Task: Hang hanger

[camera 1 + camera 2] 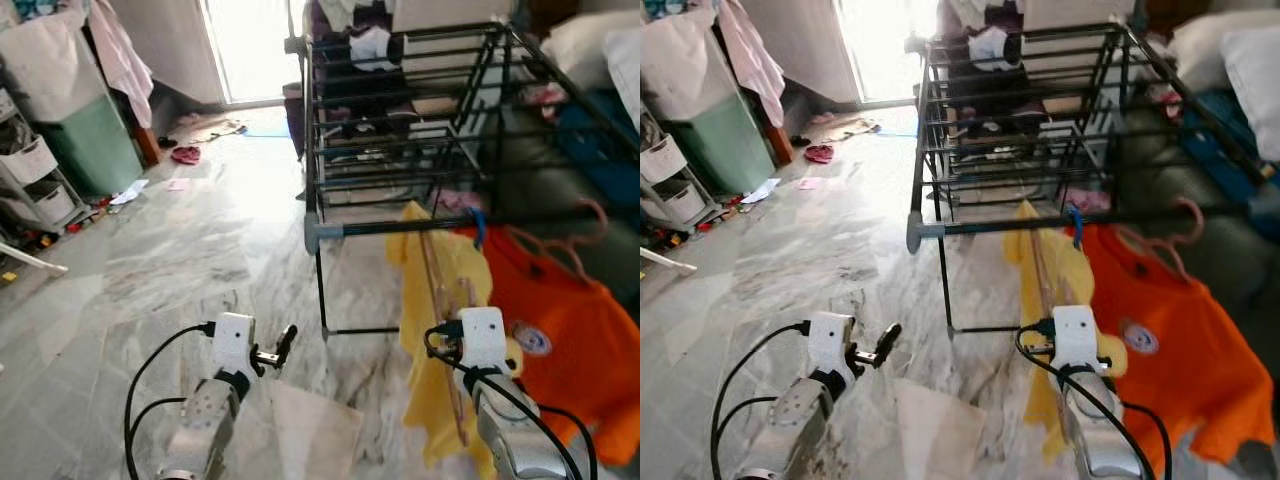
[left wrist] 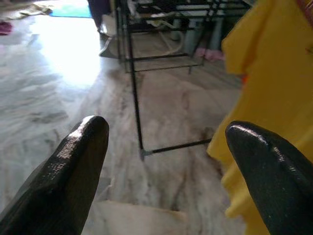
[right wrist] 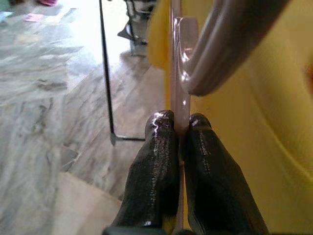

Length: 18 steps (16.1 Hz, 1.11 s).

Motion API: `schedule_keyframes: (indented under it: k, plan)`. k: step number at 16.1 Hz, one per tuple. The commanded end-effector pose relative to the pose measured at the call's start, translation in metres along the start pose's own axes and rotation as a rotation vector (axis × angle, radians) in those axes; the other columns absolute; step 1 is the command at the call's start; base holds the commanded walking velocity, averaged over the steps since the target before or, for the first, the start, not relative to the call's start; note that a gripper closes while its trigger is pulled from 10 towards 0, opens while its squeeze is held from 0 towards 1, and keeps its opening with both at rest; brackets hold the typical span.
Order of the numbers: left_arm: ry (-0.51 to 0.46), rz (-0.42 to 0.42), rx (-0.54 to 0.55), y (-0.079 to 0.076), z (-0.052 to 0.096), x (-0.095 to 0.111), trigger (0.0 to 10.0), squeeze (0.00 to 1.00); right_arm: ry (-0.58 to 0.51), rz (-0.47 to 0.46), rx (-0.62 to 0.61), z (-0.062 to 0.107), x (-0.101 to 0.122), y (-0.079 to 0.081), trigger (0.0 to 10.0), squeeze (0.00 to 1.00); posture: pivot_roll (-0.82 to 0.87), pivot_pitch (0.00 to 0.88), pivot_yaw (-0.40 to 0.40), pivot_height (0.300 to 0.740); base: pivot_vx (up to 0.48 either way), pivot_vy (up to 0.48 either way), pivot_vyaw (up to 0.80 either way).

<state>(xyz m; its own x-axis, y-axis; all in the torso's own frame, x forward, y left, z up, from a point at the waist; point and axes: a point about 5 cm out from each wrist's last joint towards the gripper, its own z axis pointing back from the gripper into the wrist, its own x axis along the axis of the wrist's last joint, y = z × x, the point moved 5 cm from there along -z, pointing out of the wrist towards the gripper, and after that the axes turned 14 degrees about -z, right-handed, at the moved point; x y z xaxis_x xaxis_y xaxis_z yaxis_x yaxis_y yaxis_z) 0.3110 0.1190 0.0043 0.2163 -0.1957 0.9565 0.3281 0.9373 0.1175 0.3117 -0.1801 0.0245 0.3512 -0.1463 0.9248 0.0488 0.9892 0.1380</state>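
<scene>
Right gripper (image 3: pixel 180 128) is up by the front rail of the black drying rack (image 1: pixel 400 130), fingers (image 3: pixel 155 161) pinched tight on the thin pale bar of an empty hanger (image 3: pixel 177 78) w/ a yellow shirt (image 1: pixel 440 330) hanging behind it. In the right wrist view the bar runs straight up from between the fingertips, and a thicker curved bit of the hanger sits just past them, yellow cloth right behind. From the head cam the hanger sits tilted, its top end up near the grey rail (image 1: pixel 400 227), close to a blue clip (image 1: pixel 479 225). Can't tell if it's actually hooked on the rail or just leaning by it.

Next to the yellow shirt, on the robot's right, an orange shirt (image 1: pixel 560 320) hangs on a pink hanger (image 1: pixel 560 245) from the same rail.

Left gripper (image 1: pixel 272 353) is low over the marble floor (image 1: pixel 180 260), well apart from the rack, fingers (image 2: pixel 73 166) spread wide, holding nothing. Left wrist cam looks between them at the rack's lower leg and the yellow shirt's edge.

Bkgd: green bin (image 1: pixel 95 145), white shelf unit (image 1: pixel 30 175), clothes scattered by the bright doorway.
</scene>
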Motion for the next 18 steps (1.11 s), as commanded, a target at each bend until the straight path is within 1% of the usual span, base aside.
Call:
schedule_keyframes:
  k: [1, 2, 5, 7, 10, 11, 14, 16, 18]
  plan:
    - [0.018, -0.02, 0.037, 0.016, 0.005, -0.005, 10.0, 0.0, -0.012, 0.004, 0.06, -0.001, 0.003, 0.019, 10.0, 0.0, -0.18, 0.0, 0.076, 0.74, 0.341, 0.0, 0.0]
    - [0.017, -0.021, 0.043, 0.017, 0.005, -0.005, 10.0, 0.0, -0.009, 0.013, 0.085, 0.0, 0.003, 0.023, 10.0, 0.0, -0.18, 0.0, 0.075, 0.74, 0.311, 0.0, 0.0]
    - [0.014, -0.021, 0.065, 0.019, 0.005, -0.005, 10.0, 0.0, 0.004, 0.035, 0.154, 0.003, 0.002, 0.036, 10.0, 0.0, -0.18, 0.0, 0.076, 0.74, 0.0, 0.0, 0.0]
    - [0.009, -0.044, 0.059, 0.02, 0.008, -0.006, 10.0, 0.0, -0.004, 0.063, 0.182, 0.006, 0.003, 0.041, 10.0, 0.0, -0.18, 0.0, 0.076, 0.74, 0.0, 0.0, 0.0]
    - [0.015, -0.049, 0.059, 0.02, 0.014, -0.012, 10.0, 0.0, -0.022, 0.102, 0.211, 0.01, 0.008, 0.047, 10.0, 0.0, -0.18, 0.0, 0.075, 0.74, 0.0, 0.0, 0.0]
    - [0.011, -0.052, 0.048, 0.018, 0.016, -0.012, 10.0, 0.0, -0.035, 0.105, 0.218, 0.01, 0.013, 0.049, 10.0, 0.0, -0.18, 0.0, 0.072, 0.74, 0.0, 0.0, 0.0]
    - [0.0, -0.074, 0.028, 0.016, 0.018, -0.012, 10.0, 0.0, -0.095, 0.095, 0.184, 0.005, 0.031, 0.048, 10.0, 0.0, -0.17, 0.0, 0.074, 0.74, 0.0, 0.0, 0.0]
    - [-0.002, -0.078, 0.029, 0.017, 0.018, -0.011, 10.0, 0.0, -0.123, 0.09, 0.155, 0.0, 0.041, 0.045, 10.0, 0.0, -0.17, 0.0, 0.075, 0.74, 0.0, 0.0, 0.0]
    - [-0.008, -0.078, 0.028, 0.018, 0.018, -0.01, 10.0, 0.0, -0.131, 0.043, 0.13, -0.006, 0.049, 0.043, 10.0, 0.0, -0.17, 0.0, 0.079, 0.74, 0.0, 0.0, 0.0]
